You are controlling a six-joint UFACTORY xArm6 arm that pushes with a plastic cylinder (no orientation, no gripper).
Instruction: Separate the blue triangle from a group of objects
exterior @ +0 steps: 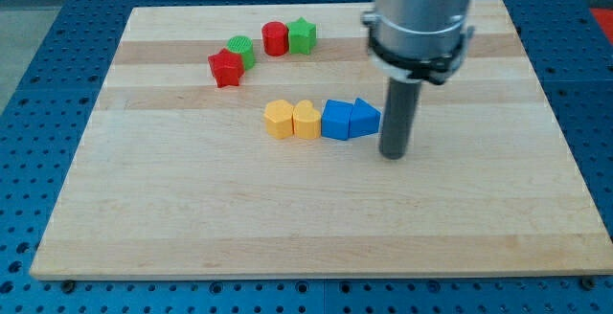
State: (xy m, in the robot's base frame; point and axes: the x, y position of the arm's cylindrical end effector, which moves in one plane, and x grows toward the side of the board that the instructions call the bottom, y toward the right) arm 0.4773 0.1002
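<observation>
Positioned bare, grasping nothing, my tip (393,154) is seen just right of the blue triangular block (363,119); a push clear of the blue cube-like block (336,120) is judged next.

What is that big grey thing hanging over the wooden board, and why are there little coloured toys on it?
That grey thing is the end of a robot arm. It has no hand, just a dark rod, and the rod's lower end, the tip, slides along the wooden board to push blocks. Nothing is being held. There is only one picture, looking down at the board from its near side.

In the middle, four blocks sit in a row: a yellow hexagon block, a yellow heart, a blue cube and a blue triangle. The tip is just to the view's right of the triangle.

Farther back are a red star, a green cylinder, a red cylinder and a green star.
</observation>
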